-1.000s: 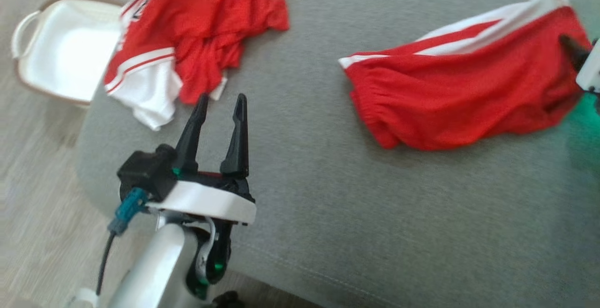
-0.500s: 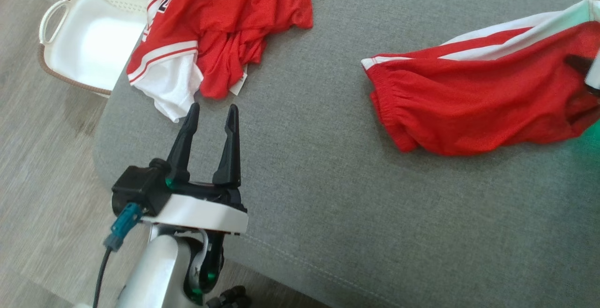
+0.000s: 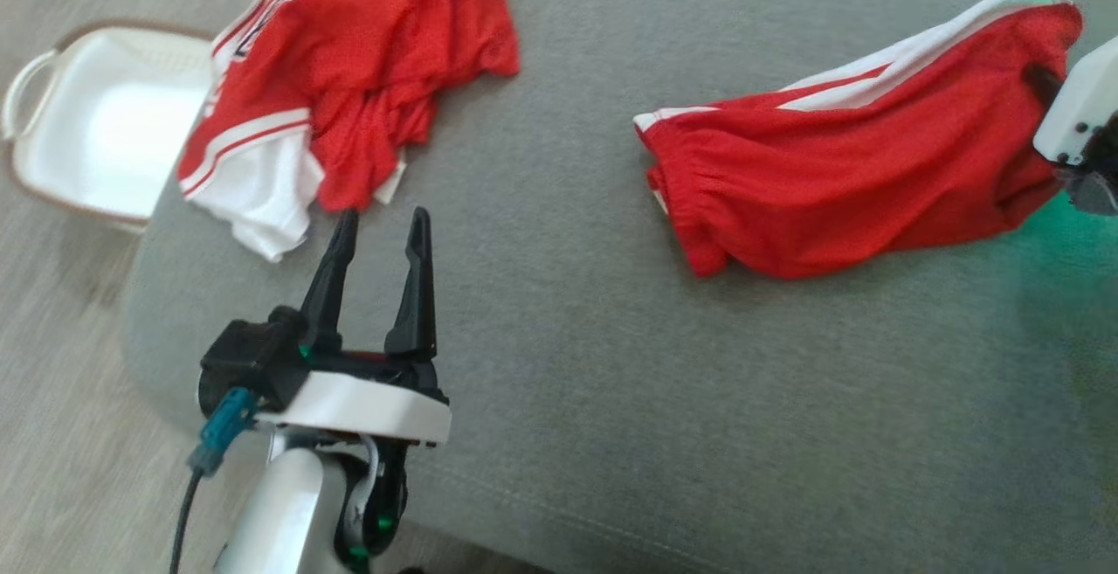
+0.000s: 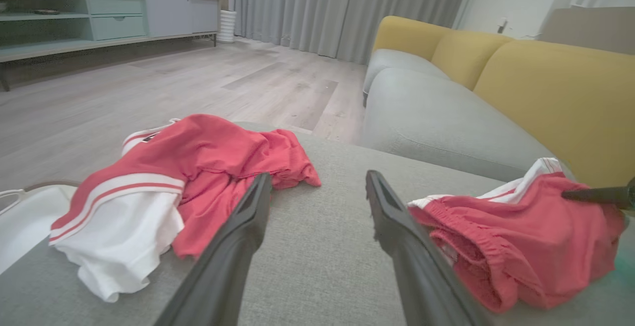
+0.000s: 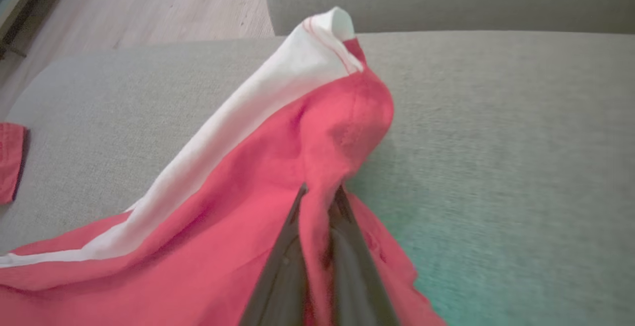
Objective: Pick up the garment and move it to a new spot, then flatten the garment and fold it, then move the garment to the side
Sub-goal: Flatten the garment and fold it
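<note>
The garment, red shorts with a white side stripe, lies on the right of the grey cushion. My right gripper is shut on the shorts' right end, which is raised off the cushion. In the right wrist view, red cloth is pinched between the closed fingers of the right gripper, and the white-striped hem peaks above them. My left gripper hovers open and empty over the cushion's left part, just below a crumpled red and white jersey. The left wrist view shows the left gripper between the jersey and the shorts.
A white basket with a brown rim stands on the wooden floor left of the cushion. A grey and yellow sofa lies beyond the cushion. Bare cushion stretches between the two pieces of clothing and toward the near edge.
My right gripper has closed on the shorts' right end, and that end has risen. The left gripper stays open in place. The head camera has shifted.
</note>
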Controlling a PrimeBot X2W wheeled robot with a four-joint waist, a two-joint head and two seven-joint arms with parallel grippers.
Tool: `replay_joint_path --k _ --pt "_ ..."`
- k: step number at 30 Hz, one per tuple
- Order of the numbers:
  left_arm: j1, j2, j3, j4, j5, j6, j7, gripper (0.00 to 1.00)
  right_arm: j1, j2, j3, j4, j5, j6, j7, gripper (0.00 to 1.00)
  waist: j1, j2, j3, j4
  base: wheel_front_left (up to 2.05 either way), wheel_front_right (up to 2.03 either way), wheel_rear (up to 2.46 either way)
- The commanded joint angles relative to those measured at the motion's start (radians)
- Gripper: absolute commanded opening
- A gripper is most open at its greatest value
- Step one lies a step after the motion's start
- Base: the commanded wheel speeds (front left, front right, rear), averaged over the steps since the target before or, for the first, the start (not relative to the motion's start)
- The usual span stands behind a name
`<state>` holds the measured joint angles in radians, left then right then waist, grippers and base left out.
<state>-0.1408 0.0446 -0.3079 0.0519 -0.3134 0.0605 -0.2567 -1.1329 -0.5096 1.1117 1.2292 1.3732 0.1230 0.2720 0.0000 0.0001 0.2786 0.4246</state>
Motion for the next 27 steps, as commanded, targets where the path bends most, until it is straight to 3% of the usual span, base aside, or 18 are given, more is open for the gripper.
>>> replay_joint_path --k 1,10,16,20,27 --pt "-0.006 0.006 0.049 -0.027 0.013 -0.006 -0.005 1.00 0.030 -0.006 -0.005 0.003 0.006 0.008 -0.019 0.00 0.0000 -0.0001 -0.037 -0.050 0.00 0.00 0.00" --pt "0.020 0.006 0.084 -0.002 0.035 -0.031 -0.005 1.00 0.107 -0.010 0.000 0.021 0.006 0.008 -0.070 0.00 0.0000 -0.0001 -0.111 -0.188 0.00 0.00 0.00" --pt "0.021 0.006 0.081 0.005 0.036 -0.036 -0.005 1.00 0.108 -0.002 -0.003 0.034 -0.002 0.008 -0.124 0.00 0.0000 -0.0001 -0.123 -0.219 0.00 0.00 0.00" --pt "0.023 0.006 0.072 0.015 0.028 -0.036 -0.005 1.00 0.070 0.059 0.013 0.032 -0.032 0.008 -0.175 0.00 0.0000 -0.0001 -0.135 -0.217 0.00 0.00 0.00" --pt "0.026 0.006 0.060 0.028 0.014 -0.032 -0.005 1.00 0.032 0.204 0.036 0.014 -0.054 0.008 -0.173 0.00 0.0000 -0.0001 -0.152 -0.170 0.00 0.00 0.00"
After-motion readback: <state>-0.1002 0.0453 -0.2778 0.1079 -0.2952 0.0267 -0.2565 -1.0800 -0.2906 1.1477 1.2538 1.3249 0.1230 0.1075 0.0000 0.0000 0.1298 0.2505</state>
